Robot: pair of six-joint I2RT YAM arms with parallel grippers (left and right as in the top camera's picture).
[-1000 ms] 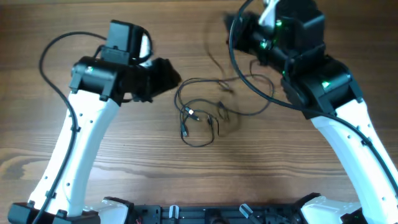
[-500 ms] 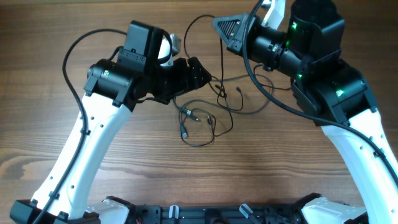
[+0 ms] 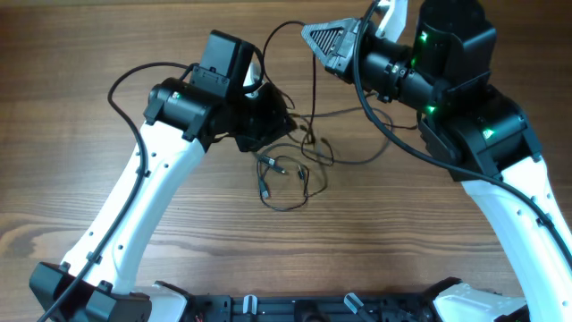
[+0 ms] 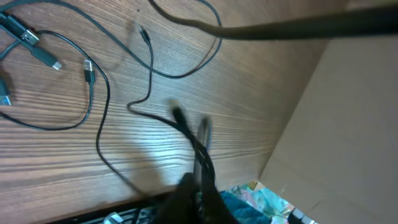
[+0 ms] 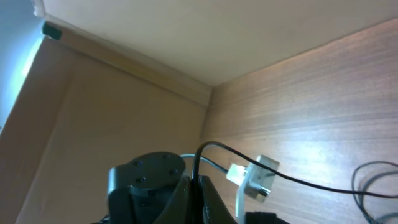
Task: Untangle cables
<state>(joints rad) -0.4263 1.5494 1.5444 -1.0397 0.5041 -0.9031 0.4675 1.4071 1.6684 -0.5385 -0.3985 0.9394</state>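
Observation:
The cables (image 3: pixel 284 170) lie as thin black loops with small silver-tipped plugs at the middle of the wooden table. My left gripper (image 3: pixel 282 114) is raised over the upper left edge of the tangle. In the left wrist view my left gripper (image 4: pixel 200 186) is shut on a black strand (image 4: pixel 186 130) that runs away from the jaws, with loose loops and plugs (image 4: pixel 88 70) beyond. My right gripper (image 3: pixel 311 36) is raised over the far side of the table. The right wrist view shows this gripper (image 5: pixel 198 186) shut on a strand (image 5: pixel 311 183) that arcs away to the right.
Thick black arm cords (image 3: pixel 125 76) (image 3: pixel 375 116) loop beside the left arm and across the right arm. A black frame (image 3: pixel 304 309) runs along the table's front edge. A tan wall (image 4: pixel 348 124) stands beyond the far edge.
My left gripper has moved right over the tangle and shut on a strand. The right gripper, which rose a second ago, has risen a little further with its strand since.

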